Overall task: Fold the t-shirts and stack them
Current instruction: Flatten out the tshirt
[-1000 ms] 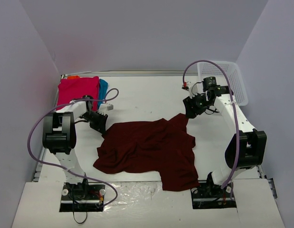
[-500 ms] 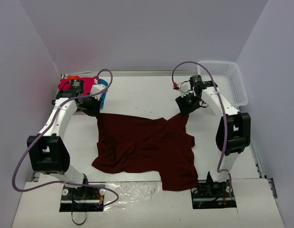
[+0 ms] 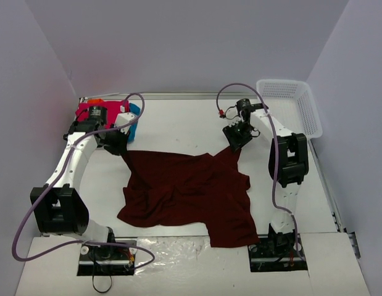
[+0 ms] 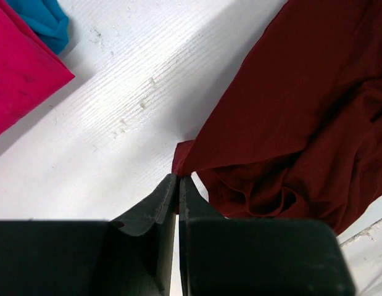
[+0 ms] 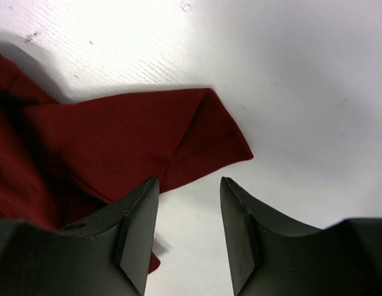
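Observation:
A large dark maroon t-shirt (image 3: 191, 191) lies crumpled and partly spread in the middle of the table. My left gripper (image 3: 120, 145) is shut on its back left corner; in the left wrist view the jaws (image 4: 178, 179) pinch a bit of the maroon cloth (image 4: 283, 111). My right gripper (image 3: 237, 139) hovers over the shirt's back right flap. Its jaws stand open (image 5: 189, 182), bare table between them, and the edge of the maroon flap (image 5: 129, 129) lies just beyond the tips. Bright pink (image 3: 95, 112), teal (image 3: 134, 120) and orange (image 3: 95, 100) t-shirts lie stacked at the back left.
A white mesh basket (image 3: 289, 102) stands at the back right corner. The pink shirt (image 4: 18, 80) and the teal one (image 4: 42, 18) lie close to my left gripper. A plastic sheet (image 3: 191, 256) covers the near edge between the arm bases.
My left gripper has pulled the shirt's corner toward the back left, stretching that edge out. My right gripper has shifted left over the back right flap and its jaws have narrowed slightly.

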You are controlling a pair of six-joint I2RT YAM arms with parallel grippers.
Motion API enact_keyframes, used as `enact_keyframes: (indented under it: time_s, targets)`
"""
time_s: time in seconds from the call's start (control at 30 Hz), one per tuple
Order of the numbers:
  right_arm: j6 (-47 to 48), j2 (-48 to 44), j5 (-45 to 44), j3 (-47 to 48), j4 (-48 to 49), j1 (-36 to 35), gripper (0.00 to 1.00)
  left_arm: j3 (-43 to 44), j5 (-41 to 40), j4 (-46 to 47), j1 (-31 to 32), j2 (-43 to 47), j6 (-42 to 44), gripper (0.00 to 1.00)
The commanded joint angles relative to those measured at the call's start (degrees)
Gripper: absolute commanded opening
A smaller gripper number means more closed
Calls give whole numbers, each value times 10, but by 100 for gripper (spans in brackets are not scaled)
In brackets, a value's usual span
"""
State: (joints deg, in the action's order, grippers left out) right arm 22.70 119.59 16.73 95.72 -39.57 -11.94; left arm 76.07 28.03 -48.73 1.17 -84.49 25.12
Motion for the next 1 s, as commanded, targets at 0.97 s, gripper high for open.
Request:
enact_keyframes:
  time_s: [0.97]
  targets:
    - [16,93,22,61,-53,-29,0,-59,21,22,-2,4,-7,2]
